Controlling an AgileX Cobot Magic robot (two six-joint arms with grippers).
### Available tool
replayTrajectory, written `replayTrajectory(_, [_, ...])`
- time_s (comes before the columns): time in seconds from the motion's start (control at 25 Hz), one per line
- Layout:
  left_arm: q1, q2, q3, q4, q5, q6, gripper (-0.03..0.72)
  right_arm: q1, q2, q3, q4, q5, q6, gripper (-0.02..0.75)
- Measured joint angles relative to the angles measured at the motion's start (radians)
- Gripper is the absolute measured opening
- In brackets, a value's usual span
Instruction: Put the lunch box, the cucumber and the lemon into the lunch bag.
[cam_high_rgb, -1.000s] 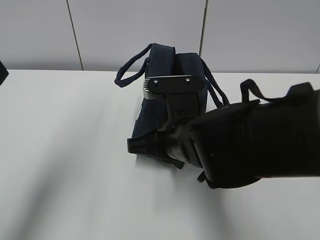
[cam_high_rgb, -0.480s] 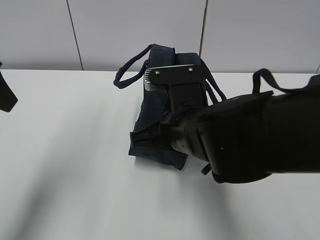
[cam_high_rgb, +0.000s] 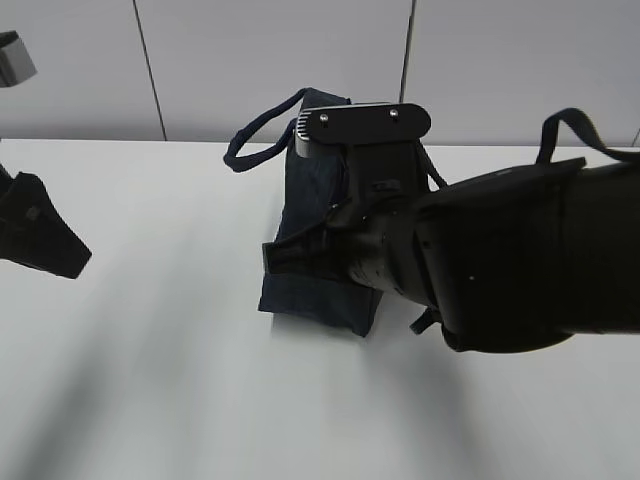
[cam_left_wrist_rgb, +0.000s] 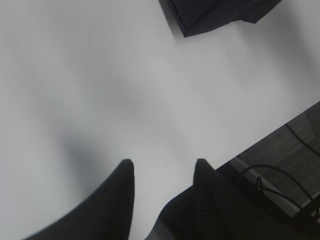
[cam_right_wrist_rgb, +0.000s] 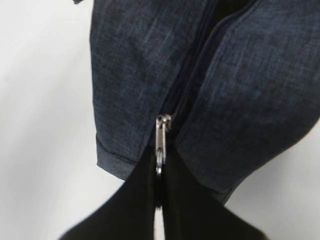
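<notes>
The dark navy lunch bag (cam_high_rgb: 310, 275) lies on the white table (cam_high_rgb: 150, 380), its loop handles toward the back. In the right wrist view the bag (cam_right_wrist_rgb: 130, 75) fills the top, with the zipper running up its middle. My right gripper (cam_right_wrist_rgb: 159, 172) is shut on the metal zipper pull (cam_right_wrist_rgb: 160, 135) at the bag's near end; the right arm (cam_high_rgb: 480, 270) hides much of the bag in the exterior view. My left gripper (cam_left_wrist_rgb: 163, 162) is open and empty above bare table; it shows at the left edge of the exterior view (cam_high_rgb: 40, 240). The lunch box, cucumber and lemon are out of view.
A corner of the bag (cam_left_wrist_rgb: 215, 12) shows at the top of the left wrist view. The table's edge (cam_left_wrist_rgb: 265, 140) runs along the lower right there, with cables on the floor beyond. A grey panelled wall (cam_high_rgb: 270, 60) stands behind the table.
My right arm has risen and moved back over the bag while holding the zipper pull. My left gripper has come further into view at the left edge.
</notes>
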Motion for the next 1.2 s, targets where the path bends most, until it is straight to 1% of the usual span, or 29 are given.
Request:
replayTrajectory(0.08, [0.0,0.0,0.043,-0.051,-0.056,0.07,0.267,0.0,-0.004,0.0,0.0,0.0,0.0,0.001])
replayTrajectory(0.2, [0.0,0.0,0.113,-0.161,-0.147,0.196,0.267,0.0,-0.012,0.0,0.0,0.0,0.0,0.0])
replayTrajectory(0.28, [0.0,0.0,0.163,-0.24,-0.208,0.297,0.267,0.0,-0.014,0.0,0.0,0.0,-0.002,0.0])
replayTrajectory(0.44, [-0.009,0.004,0.245,-0.432,-0.303,0.547,0.267,0.0,-0.014,0.0,0.001,0.0,-0.004,0.0])
replayTrajectory(0.52, [-0.035,0.025,0.266,-0.516,-0.338,0.667,0.267,0.0,-0.014,0.0,0.001,0.0,-0.006,0.0])
replayTrajectory(0.6, [-0.07,0.052,0.277,-0.59,-0.378,0.758,0.267,0.0,-0.014,0.0,0.001,0.0,-0.006,0.0])
replayTrajectory(0.76, [-0.14,0.119,0.278,-0.705,-0.493,0.883,0.269,0.0,-0.014,0.0,0.001,0.0,-0.006,0.0])
replayTrajectory(0.92, [-0.174,0.172,0.278,-0.857,-0.525,1.044,0.271,0.0,-0.014,0.0,0.001,0.012,-0.006,0.0])
replayTrajectory(1.0, [-0.178,0.192,0.278,-0.964,-0.528,1.142,0.273,0.0,-0.014,0.0,0.001,0.025,-0.006,0.0])
replayTrajectory(1.12, [-0.179,0.211,0.278,-1.139,-0.525,1.309,0.313,-0.002,-0.016,0.0,0.001,0.034,-0.006,0.0])
replayTrajectory(1.2, [-0.18,0.224,0.278,-1.245,-0.512,1.432,0.379,-0.002,-0.016,0.0,0.001,0.038,-0.006,0.0])
